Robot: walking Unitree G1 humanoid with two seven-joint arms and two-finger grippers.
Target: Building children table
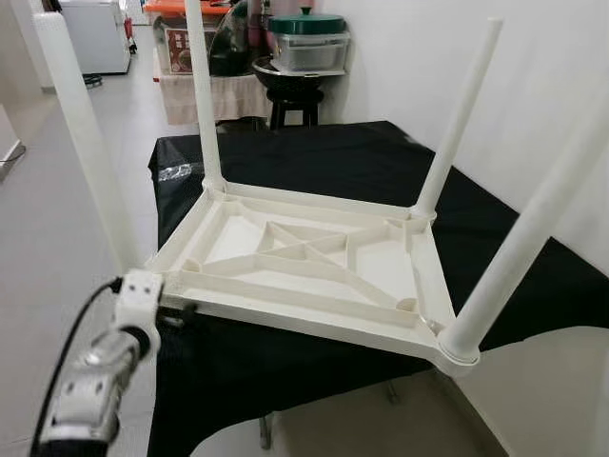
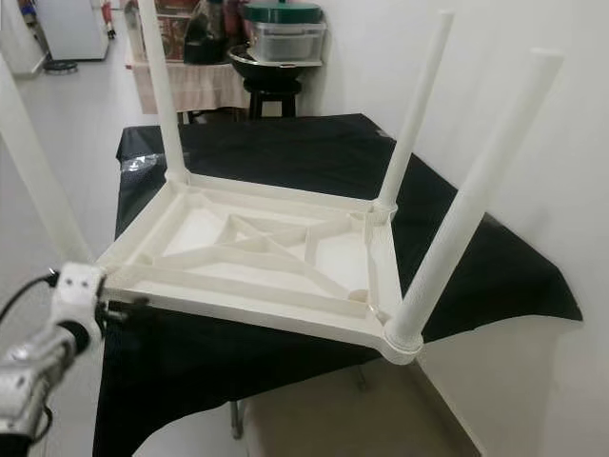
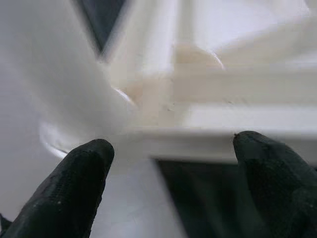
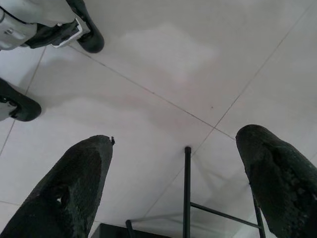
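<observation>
From the head camera you see the white plastic children's table point(image 1: 304, 262) lying upside down on a black-draped work surface point(image 1: 381, 162), four round white legs point(image 1: 461, 114) pointing up, your left gripper point(image 1: 176, 314) at its near-left corner. Your left wrist camera adds that the black fingers point(image 3: 64, 193) stand wide apart, holding nothing, just short of the rim beside a leg socket. Your right wrist camera looks past the right gripper point(image 4: 173, 163), also spread wide and empty, down at the pale tiled floor point(image 4: 163, 64).

Silver left arm point(image 1: 95, 381), white wrist block, black cable alongside; black textured fingers point(image 4: 74, 188); feet seemingly black-soled.
</observation>
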